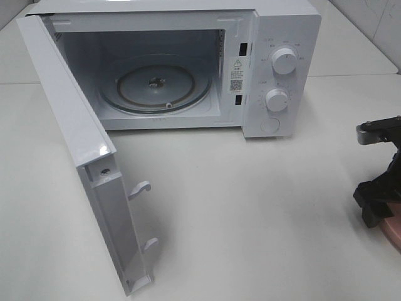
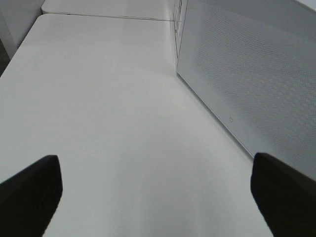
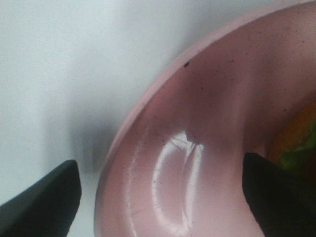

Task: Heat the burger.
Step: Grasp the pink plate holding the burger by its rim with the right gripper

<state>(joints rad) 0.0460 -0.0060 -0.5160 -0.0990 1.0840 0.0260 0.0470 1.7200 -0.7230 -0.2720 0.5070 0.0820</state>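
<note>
Only a sliver of the burger shows in the right wrist view, orange bun and green filling, resting in a pink plate. My right gripper is open and straddles the plate's rim, with one finger over the table and the other finger inside the plate. In the high view that gripper hangs at the right edge over the plate, and the burger is out of frame there. My left gripper is open above bare table with nothing between its fingers.
A white microwave stands at the back with its door swung wide open to the left and a glass turntable inside. A dotted white panel of the microwave runs close beside my left gripper.
</note>
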